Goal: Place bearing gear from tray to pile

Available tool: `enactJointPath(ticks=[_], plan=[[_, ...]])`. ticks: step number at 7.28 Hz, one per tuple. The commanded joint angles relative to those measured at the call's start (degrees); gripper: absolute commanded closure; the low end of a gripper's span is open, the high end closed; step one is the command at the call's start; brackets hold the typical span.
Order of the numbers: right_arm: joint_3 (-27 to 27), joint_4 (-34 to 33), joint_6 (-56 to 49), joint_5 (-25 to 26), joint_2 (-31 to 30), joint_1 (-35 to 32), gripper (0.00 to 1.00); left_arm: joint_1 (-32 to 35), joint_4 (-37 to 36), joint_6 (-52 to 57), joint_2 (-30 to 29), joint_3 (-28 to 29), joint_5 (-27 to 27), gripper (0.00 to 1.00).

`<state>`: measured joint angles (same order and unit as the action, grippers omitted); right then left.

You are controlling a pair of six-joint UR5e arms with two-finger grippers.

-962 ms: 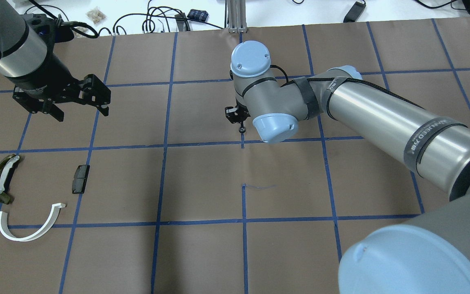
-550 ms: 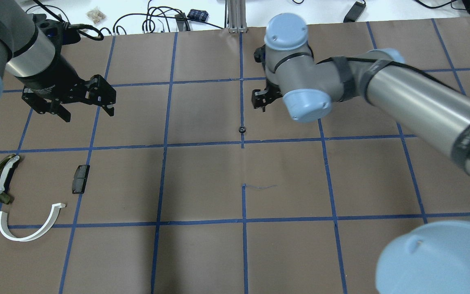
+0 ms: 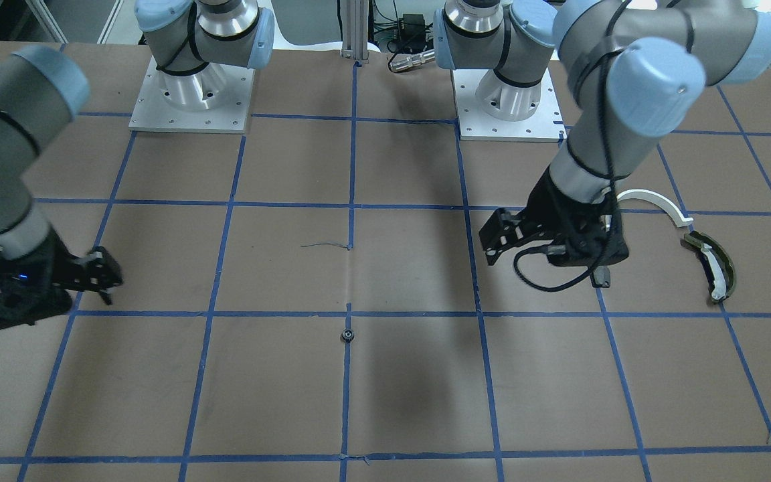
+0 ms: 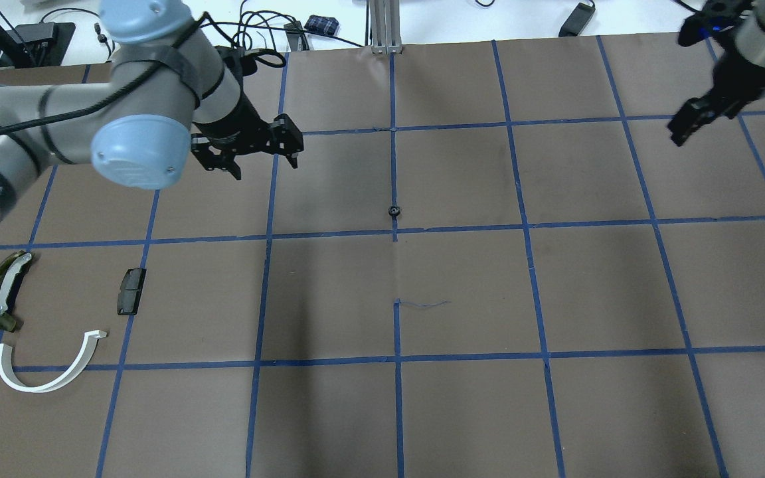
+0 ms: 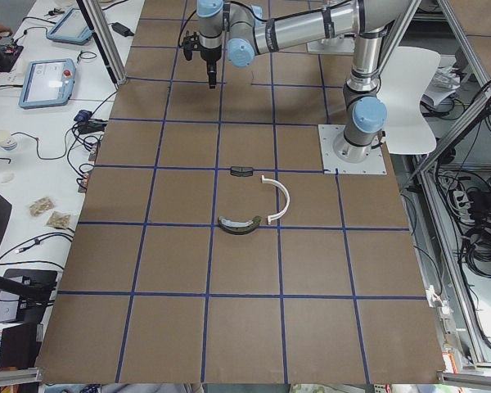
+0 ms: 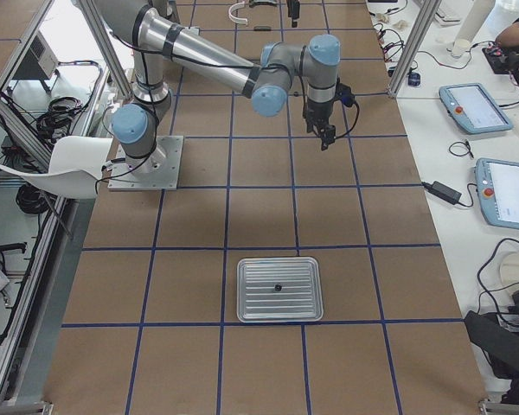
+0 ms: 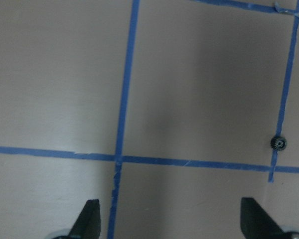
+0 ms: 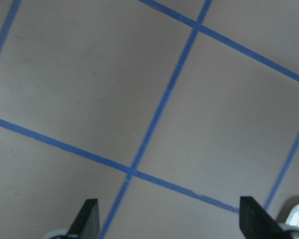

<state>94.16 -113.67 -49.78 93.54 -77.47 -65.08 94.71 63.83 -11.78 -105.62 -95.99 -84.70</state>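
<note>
bearing gear point(image 4: 394, 212) lay on a blue tape line point(image 4: 393, 166), left gripper point(image 4: 263, 166) near, right gripper point(image 4: 678, 133) well apart, both jaws spread empty.

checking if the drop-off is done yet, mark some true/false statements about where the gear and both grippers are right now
1. The bearing gear lies on a blue tape line of the table, held by nothing. True.
2. The left gripper is shut on the gear. False: its fingers are open and empty, and the gear lies apart from them.
3. The gear lies among the pile's parts. False: it is near the table's middle, far from the white half-ring and dark block.
4. The right gripper is open and empty. True.
</note>
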Motion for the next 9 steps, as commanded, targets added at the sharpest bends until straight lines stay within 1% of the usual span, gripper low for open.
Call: enactJointPath(ticks=[1, 2, 3, 4, 5, 6, 7, 8, 9], plan=[[0.1, 0.5, -18.5, -1.2, -0.1, 16.2, 0.0, 7.3, -3.4, -6.1, -7.6, 4.5, -0.5, 0.0], [-1.0, 0.3, -26.2, -1.3, 2.1, 20.0, 0.0, 9.2, -3.4, -9.1, -11.1, 7.6, -1.1, 0.0], [-0.8, -2.0, -30.8, -3.3, 4.3, 22.3, 0.0, 10.5, -4.8, -12.0, -14.7, 9.1, -1.0, 0.0], [-0.8, -5.6, -35.5, -3.6, 7.0, 23.1, 0.0, 12.5, -9.2, -14.8, -18.1, 9.3, -1.1, 0.0], [-0.8, -5.8, -38.9, -4.1, 8.1, 23.2, 0.0, 14.8, -12.4, -15.8, -20.2, 9.9, -1.3, 0.0], [-0.9, -6.1, -42.1, -6.1, 8.4, 24.3, 0.0, 15.5, -12.8, -15.5, -22.1, 10.6, -2.4, 0.0], [-1.2, -6.1, -42.9, -6.3, 9.2, 26.0, 0.0, 15.9, -12.9, -15.2, -22.5, 9.9, -2.4, 0.0], [-1.3, -6.2, -46.3, -6.6, 11.7, 28.4, 0.04, 16.5, -12.6, -15.0, -22.5, 9.4, -3.6, 0.0], [-2.7, -6.2, -48.1, -8.7, 14.1, 29.7, 0.04, 16.6, -12.2, -14.2, -22.6, 9.4, -4.5, 0.05]])
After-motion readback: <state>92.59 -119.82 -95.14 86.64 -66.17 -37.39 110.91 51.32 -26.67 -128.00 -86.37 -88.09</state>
